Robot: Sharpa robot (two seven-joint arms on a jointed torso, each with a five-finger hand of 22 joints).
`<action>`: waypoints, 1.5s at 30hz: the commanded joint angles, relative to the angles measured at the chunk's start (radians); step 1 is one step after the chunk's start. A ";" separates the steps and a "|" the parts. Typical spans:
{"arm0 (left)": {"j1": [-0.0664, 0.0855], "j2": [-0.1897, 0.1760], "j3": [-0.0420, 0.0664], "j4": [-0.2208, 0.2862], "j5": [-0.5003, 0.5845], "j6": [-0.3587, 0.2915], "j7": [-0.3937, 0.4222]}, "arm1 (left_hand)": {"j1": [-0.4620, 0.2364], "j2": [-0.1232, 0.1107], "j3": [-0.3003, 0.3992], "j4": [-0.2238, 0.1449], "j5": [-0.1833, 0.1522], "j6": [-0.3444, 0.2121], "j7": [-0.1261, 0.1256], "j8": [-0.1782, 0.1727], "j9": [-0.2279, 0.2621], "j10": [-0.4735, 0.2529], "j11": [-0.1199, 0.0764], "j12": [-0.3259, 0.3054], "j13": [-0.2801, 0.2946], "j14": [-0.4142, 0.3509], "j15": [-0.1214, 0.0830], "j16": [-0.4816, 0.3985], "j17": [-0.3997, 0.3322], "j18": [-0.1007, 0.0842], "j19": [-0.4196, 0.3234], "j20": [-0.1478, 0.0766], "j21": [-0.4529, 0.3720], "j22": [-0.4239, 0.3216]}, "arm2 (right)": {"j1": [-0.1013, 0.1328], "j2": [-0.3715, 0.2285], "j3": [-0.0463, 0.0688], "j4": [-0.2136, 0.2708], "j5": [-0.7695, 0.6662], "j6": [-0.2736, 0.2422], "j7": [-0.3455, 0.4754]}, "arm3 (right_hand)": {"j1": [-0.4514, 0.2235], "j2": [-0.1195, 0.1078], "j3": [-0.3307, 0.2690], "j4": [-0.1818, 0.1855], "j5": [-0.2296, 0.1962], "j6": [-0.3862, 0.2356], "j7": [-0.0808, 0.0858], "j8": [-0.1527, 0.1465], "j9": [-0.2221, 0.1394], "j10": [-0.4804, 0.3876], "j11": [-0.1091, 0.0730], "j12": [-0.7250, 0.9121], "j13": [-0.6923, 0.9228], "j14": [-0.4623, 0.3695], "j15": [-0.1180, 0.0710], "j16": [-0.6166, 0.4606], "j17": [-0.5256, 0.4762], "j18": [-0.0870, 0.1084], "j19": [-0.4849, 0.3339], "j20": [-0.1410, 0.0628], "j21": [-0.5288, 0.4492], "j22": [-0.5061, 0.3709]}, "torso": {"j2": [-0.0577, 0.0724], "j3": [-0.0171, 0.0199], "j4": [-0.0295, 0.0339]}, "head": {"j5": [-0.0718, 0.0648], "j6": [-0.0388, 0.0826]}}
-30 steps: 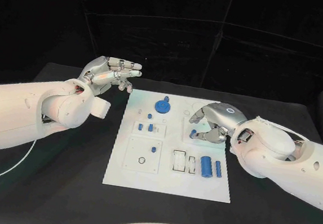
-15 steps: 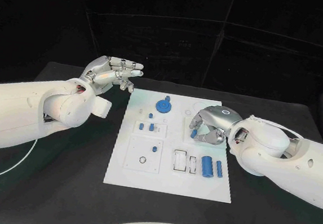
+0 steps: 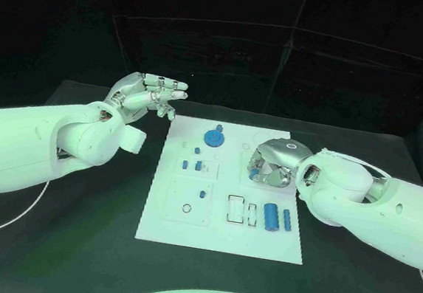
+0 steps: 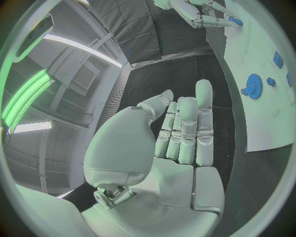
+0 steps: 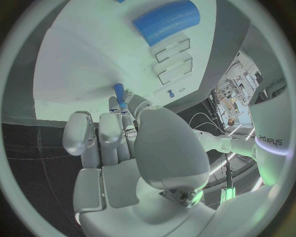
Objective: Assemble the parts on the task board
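The white task board (image 3: 220, 230) lies in the middle of the black table. My right hand (image 3: 274, 165) hovers low over the board's right middle and closes on a small blue peg (image 5: 119, 94) between thumb and fingertips, the peg's tip close to the board surface. The same peg (image 4: 234, 20) shows in the left wrist view. My left hand (image 3: 150, 94) is raised beyond the board's far left corner, with fingers (image 4: 185, 131) stretched out side by side and nothing in it. A blue gear (image 3: 213, 138) stands at the far end of the board.
A large blue cylinder (image 3: 269, 217) and a thinner one (image 3: 287, 219) lie on the board's near right, beside two rectangular slots (image 3: 236, 209). Small blue pegs (image 3: 191, 164) stand at the board's left middle, with another (image 3: 202, 193) nearer. Black table (image 3: 78, 246) surrounds the board.
My right hand has turned and shifted slightly over the board's right middle, now closing on the peg. The left hand has stayed where it was.
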 commanded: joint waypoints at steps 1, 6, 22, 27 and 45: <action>0.002 0.001 0.001 -0.001 0.004 0.013 0.000 | 0.005 0.005 -0.001 -0.005 -0.003 0.000 0.004 0.006 -0.001 -0.004 0.003 0.006 -0.002 -0.008 0.001 -0.003 -0.001 0.013 -0.005 0.000 -0.001 -0.001 | 0.001 0.004 0.000 -0.004 -0.016 0.010 -0.001 | 0.007 0.002 0.015 -0.003 -0.005 0.009 -0.001 0.000 0.001 0.010 0.001 -0.009 0.002 0.019 -0.005 0.005 0.003 -0.002 0.009 -0.001 0.007 0.003 | 0.000 0.0000 -0.0007 | 0.000 -0.001; 0.002 0.001 0.001 -0.002 0.004 0.013 -0.002 | 0.005 0.005 -0.001 -0.005 -0.003 0.000 0.004 0.006 -0.001 -0.004 0.003 0.006 -0.002 -0.008 0.001 -0.003 -0.001 0.013 -0.005 0.000 -0.001 -0.001 | 0.001 0.010 0.000 -0.009 -0.018 -0.006 0.001 | 0.007 0.001 0.030 -0.007 -0.006 0.014 0.000 0.000 0.001 0.018 0.001 -0.016 0.002 0.019 -0.005 0.009 0.007 -0.003 0.013 -0.001 0.012 0.010 | 0.000 0.0000 -0.0003 | -0.002 0.000; 0.002 -0.002 0.001 -0.003 0.004 0.013 -0.004 | 0.004 0.005 -0.002 -0.005 -0.003 0.000 0.004 0.007 -0.001 -0.004 0.003 0.007 -0.002 -0.008 0.001 -0.003 -0.001 0.013 -0.005 0.000 -0.002 -0.001 | 0.001 -0.027 0.001 0.055 0.005 -0.134 0.027 | 0.001 -0.010 0.067 -0.020 -0.005 0.032 0.005 -0.001 0.001 0.043 0.001 -0.033 0.004 0.021 -0.004 0.023 0.020 -0.007 0.023 -0.001 0.028 0.031 | -0.002 0.0006 -0.0022 | -0.003 -0.001; 0.002 -0.003 0.001 -0.004 0.004 0.012 -0.003 | 0.004 0.005 -0.002 -0.005 -0.003 0.000 0.004 0.007 -0.001 -0.004 0.003 0.007 -0.002 -0.008 0.001 -0.003 -0.001 0.013 -0.005 0.000 -0.002 -0.001 | 0.001 -0.053 0.002 0.100 0.030 -0.185 0.042 | 0.000 -0.013 0.072 -0.023 -0.004 0.033 0.006 -0.002 0.001 0.045 0.002 -0.036 0.003 0.021 -0.004 0.024 0.021 -0.008 0.024 -0.001 0.030 0.033 | -0.002 -0.0008 -0.0001 | -0.005 -0.001; 0.001 0.002 0.000 -0.001 0.004 0.013 -0.002 | 0.004 0.007 -0.002 -0.005 -0.003 0.000 0.004 0.007 -0.001 -0.004 0.003 0.008 -0.002 -0.008 0.001 -0.003 -0.001 0.013 -0.005 0.000 -0.002 -0.002 | -0.005 0.048 0.003 0.161 0.113 -0.195 0.117 | 0.001 -0.016 0.092 -0.033 0.001 0.037 0.011 -0.005 0.000 0.051 0.005 -0.047 0.003 0.021 -0.002 0.030 0.026 -0.008 0.025 0.000 0.033 0.037 | -0.001 -0.0016 0.0022 | 0.013 -0.011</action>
